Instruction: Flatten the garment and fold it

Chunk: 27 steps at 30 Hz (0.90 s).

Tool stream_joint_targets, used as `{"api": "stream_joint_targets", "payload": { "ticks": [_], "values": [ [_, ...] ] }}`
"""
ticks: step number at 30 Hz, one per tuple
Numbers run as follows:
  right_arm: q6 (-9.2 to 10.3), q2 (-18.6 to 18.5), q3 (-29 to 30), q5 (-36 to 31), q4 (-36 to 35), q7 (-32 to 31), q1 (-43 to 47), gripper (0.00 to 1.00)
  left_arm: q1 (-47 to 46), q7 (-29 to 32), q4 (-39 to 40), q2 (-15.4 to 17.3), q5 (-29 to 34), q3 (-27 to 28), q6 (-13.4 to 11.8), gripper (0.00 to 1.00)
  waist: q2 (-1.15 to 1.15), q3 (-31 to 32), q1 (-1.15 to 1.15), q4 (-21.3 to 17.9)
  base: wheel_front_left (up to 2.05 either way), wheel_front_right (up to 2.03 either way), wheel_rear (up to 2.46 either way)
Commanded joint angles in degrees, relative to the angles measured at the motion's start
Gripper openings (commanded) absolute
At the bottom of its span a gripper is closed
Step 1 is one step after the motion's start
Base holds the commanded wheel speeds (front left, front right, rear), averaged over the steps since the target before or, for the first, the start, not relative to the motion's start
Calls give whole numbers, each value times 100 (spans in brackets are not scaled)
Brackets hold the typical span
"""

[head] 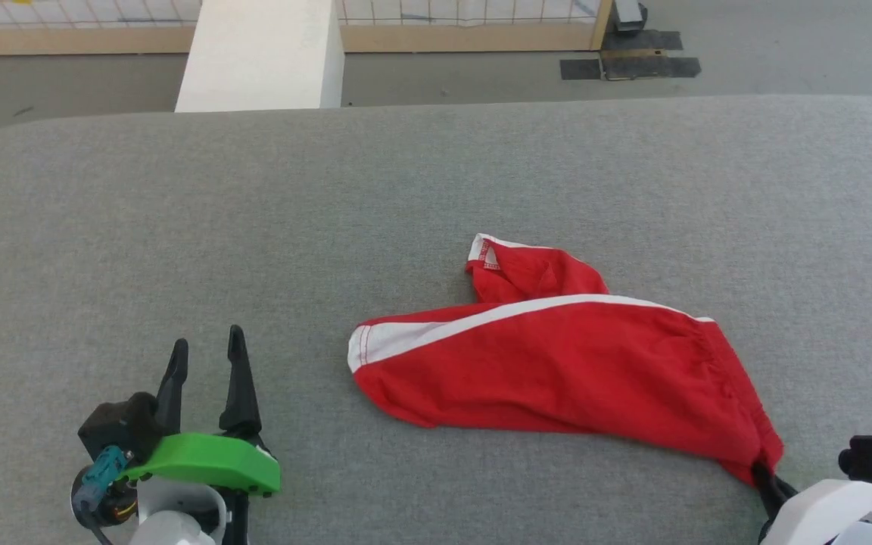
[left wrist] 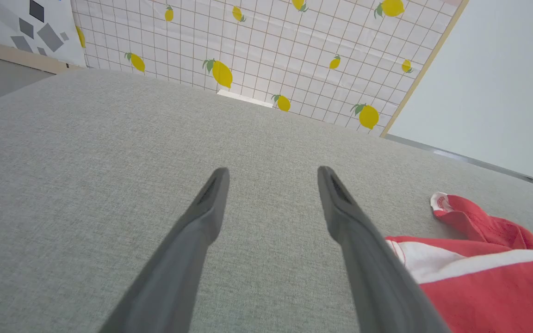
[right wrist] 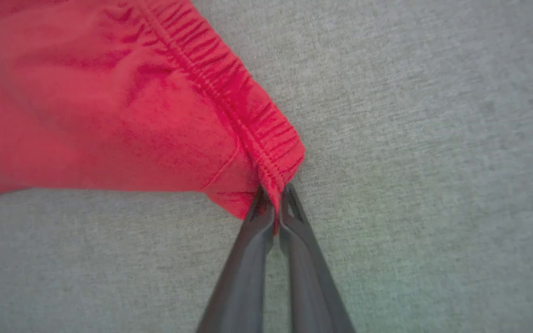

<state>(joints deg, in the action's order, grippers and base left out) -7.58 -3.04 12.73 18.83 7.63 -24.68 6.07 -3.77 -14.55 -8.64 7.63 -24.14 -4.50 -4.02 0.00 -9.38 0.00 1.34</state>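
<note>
Grey woven tabletop (head: 406, 174); left hand (head: 207, 337) spread; right hand (right wrist: 275, 190) tight on red garment (head: 557, 371), gathered corner

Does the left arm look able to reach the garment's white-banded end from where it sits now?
Probably yes. The left gripper is open, and only bare grey table lies between it and the white-banded end of the garment. The right gripper pinches the opposite corner, well clear.

Dark tapered fingers (head: 238, 378) w/ green bracket (head: 209, 462), white forearm (head: 822, 507), teal connector (head: 107, 462).
</note>
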Motion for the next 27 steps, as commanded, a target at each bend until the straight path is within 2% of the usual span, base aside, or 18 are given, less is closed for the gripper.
{"api": "stream_joint_targets", "payload": {
  "ticks": [1,2,9,12,15,18,21,27],
  "values": [
    [9,16,-118,116,99,-51,97,7,-67,51,-29,41,-64,-2,34,100,0,-17,0,-69,0,0,0],
    [9,16,-161,159,84,27,84,100,-61,72,-39,50,-74,-3,37,100,0,-17,0,-88,0,0,0],
    [9,16,263,174,-139,782,-344,100,-134,575,34,125,-172,-181,144,100,0,13,0,-243,0,0,0],
    [9,16,545,203,-274,851,-481,100,-302,1180,177,239,-188,-427,288,100,0,12,0,-286,0,0,0],
    [9,16,909,163,-423,863,-579,100,-522,2168,281,410,-225,-735,409,100,0,6,0,-332,0,0,0],
    [9,16,1109,151,-530,842,-664,100,-637,3231,232,582,-211,-902,241,100,0,-25,0,-416,0,0,0],
    [9,16,1141,165,-586,828,-732,100,-715,3868,266,689,-224,-969,120,100,0,-92,0,-516,0,0,0],
    [9,16,1017,261,-547,906,-743,100,-754,4114,346,612,-461,-979,150,100,0,-209,0,-607,0,0,0]
  ]
}}
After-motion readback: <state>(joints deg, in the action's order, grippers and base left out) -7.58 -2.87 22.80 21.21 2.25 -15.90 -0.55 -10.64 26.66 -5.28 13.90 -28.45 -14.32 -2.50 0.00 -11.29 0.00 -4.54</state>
